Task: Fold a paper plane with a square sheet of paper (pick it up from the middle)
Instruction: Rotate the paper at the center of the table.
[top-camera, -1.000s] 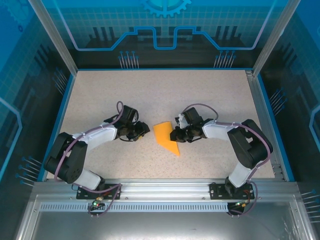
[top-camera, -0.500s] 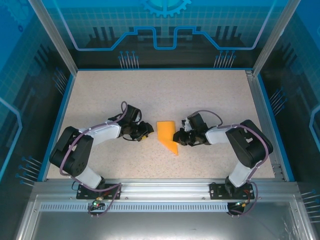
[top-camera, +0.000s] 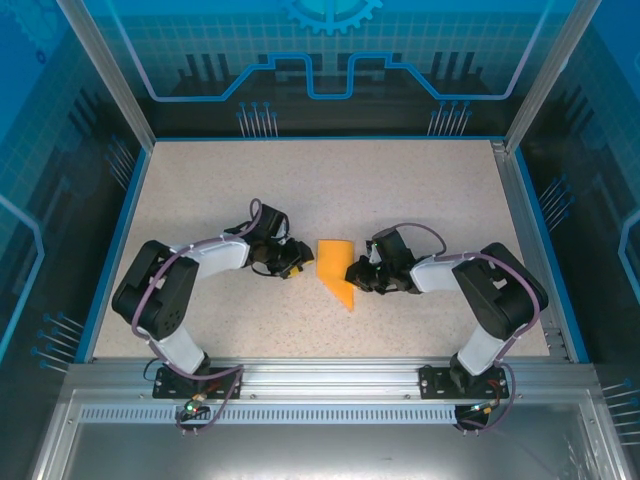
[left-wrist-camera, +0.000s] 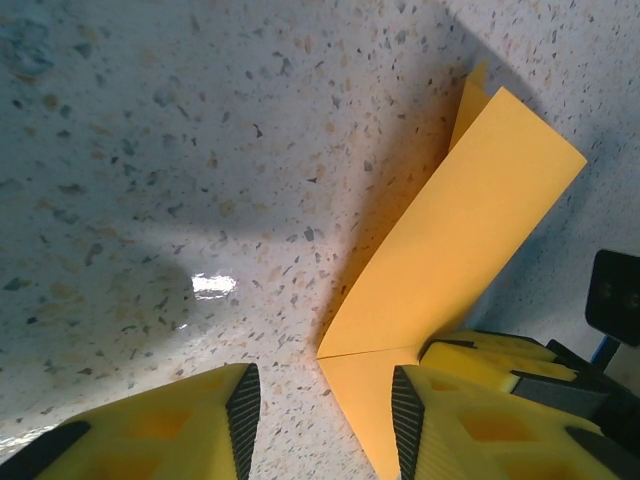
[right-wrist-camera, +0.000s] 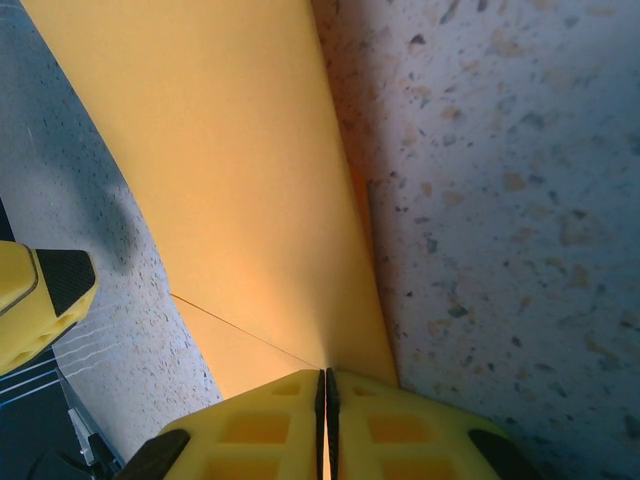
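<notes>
Yellow-fingered, our left gripper (top-camera: 296, 264) is standing spread over the speckled tabletop (top-camera: 300, 180), and we are seeing a corner of the folded orange paper sheet (top-camera: 335, 270) between its fingers (left-wrist-camera: 240, 415). The sheet is sitting mid-table between both grippers, and our right gripper (top-camera: 355, 272) is pinching its right edge, clamped tight.

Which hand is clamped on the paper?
The right hand: its fingers are shut on the orange paper. The left hand stands open.
</notes>
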